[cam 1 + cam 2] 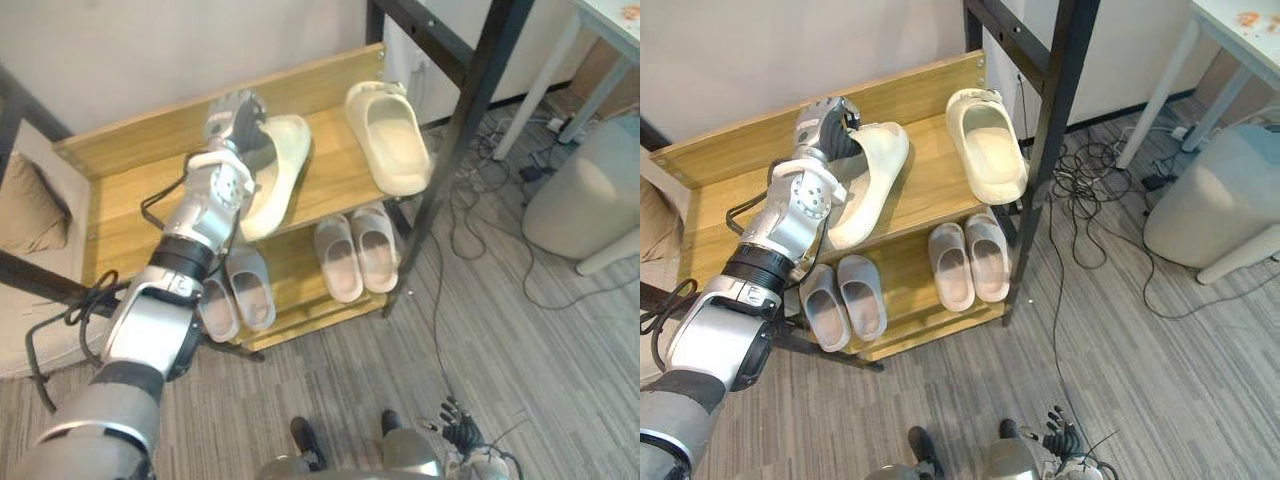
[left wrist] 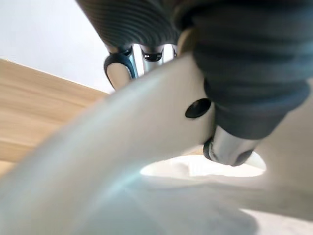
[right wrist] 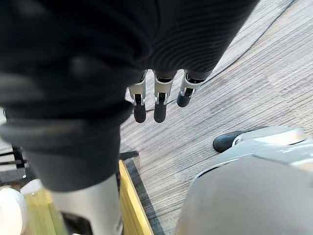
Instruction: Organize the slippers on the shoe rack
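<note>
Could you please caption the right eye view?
Left robot hand grips a cream slipper at the rack's top shelf, beside its mate.

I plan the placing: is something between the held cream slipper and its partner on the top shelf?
Nothing visible: bare shelf lies between the cream slipper in the left hand and its partner.

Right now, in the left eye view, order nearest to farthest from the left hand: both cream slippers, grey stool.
1. Held cream slipper, in the left hand.
2. Other cream slipper, top shelf, right.
3. Grey stool, far right.
</note>
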{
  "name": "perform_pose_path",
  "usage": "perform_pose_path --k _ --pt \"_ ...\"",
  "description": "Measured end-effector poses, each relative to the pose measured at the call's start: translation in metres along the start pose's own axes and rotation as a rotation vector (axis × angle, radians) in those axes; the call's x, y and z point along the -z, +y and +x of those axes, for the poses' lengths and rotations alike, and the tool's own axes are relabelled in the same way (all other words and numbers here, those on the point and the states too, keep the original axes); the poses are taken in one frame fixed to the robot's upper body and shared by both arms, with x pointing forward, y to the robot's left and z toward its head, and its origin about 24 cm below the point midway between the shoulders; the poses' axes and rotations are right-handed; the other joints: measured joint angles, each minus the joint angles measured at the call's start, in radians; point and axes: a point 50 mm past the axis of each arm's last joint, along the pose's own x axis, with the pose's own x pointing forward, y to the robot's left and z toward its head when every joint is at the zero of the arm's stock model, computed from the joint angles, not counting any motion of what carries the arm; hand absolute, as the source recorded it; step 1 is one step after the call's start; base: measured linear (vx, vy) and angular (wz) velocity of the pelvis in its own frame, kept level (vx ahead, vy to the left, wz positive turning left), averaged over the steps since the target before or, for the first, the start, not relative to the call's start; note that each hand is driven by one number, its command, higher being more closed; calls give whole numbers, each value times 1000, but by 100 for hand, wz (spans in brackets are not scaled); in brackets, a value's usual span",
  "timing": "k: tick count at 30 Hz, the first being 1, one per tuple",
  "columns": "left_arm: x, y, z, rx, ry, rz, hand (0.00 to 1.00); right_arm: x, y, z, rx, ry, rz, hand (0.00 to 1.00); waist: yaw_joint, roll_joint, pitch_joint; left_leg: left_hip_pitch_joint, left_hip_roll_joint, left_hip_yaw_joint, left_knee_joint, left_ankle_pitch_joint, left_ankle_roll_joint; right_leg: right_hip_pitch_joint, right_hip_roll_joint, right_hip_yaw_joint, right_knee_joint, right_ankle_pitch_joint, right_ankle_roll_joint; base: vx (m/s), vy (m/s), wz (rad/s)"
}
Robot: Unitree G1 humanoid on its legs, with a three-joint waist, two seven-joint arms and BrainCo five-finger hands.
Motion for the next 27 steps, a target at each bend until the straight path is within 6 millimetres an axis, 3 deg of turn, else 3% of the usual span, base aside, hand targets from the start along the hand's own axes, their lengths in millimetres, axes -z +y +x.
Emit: perform_pose_path --k 4,5,14,27 --pt "1 4 3 -10 17 2 100 2 -1 -1 2 2 6 0 -5 0 0 -10 5 6 0 0 0 -24 4 16 9 5 0 -46 2 -14" --pt "1 7 5 -31 17 -1 0 1 -1 -2 2 -4 8 0 -5 1 0 -24 7 11 0 0 0 -40 7 23 10 11 0 -89 15 -17" --pt "-1 11 7 -62 24 -23 0 1 -1 -4 2 -14 11 0 -12 3 5 -51 8 23 0 4 5 -87 4 44 27 24 6 -64 12 -6" --pt "-20 -1 8 -42 14 -102 0 3 -1 -5 4 -9 11 0 -12 3 7 -51 -1 -5 0 11 14 -70 -6 13 28 24 7 -24 5 7"
